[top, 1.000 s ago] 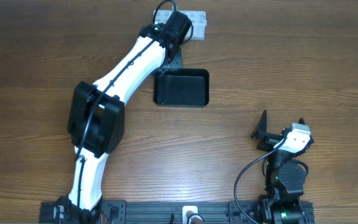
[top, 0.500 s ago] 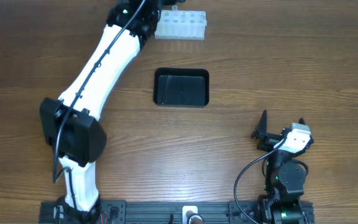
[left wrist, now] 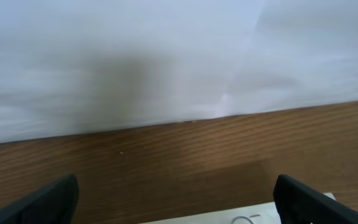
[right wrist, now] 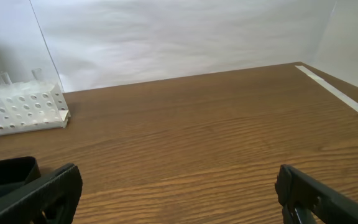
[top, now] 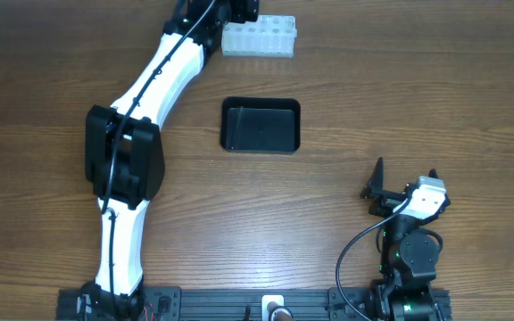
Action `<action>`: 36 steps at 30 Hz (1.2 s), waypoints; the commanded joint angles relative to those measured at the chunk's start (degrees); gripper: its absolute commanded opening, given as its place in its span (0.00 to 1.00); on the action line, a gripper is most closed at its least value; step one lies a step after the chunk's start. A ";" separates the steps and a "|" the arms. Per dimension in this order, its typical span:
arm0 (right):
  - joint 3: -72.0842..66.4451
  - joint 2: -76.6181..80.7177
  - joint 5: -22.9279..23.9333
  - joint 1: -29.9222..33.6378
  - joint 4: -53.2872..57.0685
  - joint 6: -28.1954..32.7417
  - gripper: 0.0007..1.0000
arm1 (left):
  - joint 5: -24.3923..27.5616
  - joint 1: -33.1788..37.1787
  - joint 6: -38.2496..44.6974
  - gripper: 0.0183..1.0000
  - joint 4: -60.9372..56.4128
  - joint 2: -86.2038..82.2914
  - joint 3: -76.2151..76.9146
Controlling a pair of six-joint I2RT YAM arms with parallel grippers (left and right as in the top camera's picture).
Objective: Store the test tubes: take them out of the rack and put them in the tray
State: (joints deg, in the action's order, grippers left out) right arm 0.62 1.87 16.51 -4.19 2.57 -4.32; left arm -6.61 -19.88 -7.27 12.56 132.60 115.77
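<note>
The white test tube rack (top: 259, 37) stands at the table's far edge. In the right wrist view a few clear tubes (right wrist: 2, 78) stick up from the rack (right wrist: 20, 109). The black tray (top: 261, 126) lies just in front of the rack. My left gripper (top: 239, 11) hovers at the rack's far left corner. Its fingers (left wrist: 42, 202) are spread wide with nothing between them, and a white strip of the rack (left wrist: 241, 219) lies just below. My right gripper (top: 398, 183) rests open near its base, far from both.
A white wall (left wrist: 166, 56) rises directly behind the rack. A clear panel edge (right wrist: 45, 56) stands beside the rack in the right wrist view. Bare wooden table (top: 400, 89) stretches to the right of the tray.
The left arm swung off the rack to the left, then came back toward the rack's far left corner. The right arm has stayed still.
</note>
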 commanded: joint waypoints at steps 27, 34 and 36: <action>-0.28 -0.37 0.48 -0.35 0.07 -0.33 0.99 | 3.21 -0.31 1.05 0.99 -0.57 6.10 -0.31; -0.28 -0.37 0.48 -0.35 0.07 -0.33 0.99 | 3.85 -0.33 1.07 0.92 -1.05 6.10 -0.31; -0.28 -0.37 0.48 -0.35 0.07 -0.33 0.99 | 3.85 -0.42 1.07 0.89 -1.05 6.10 -0.31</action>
State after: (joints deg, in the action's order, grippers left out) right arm 0.62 1.87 16.51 -4.19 2.57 -4.34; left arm -3.81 -20.03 -6.87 11.75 138.45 115.72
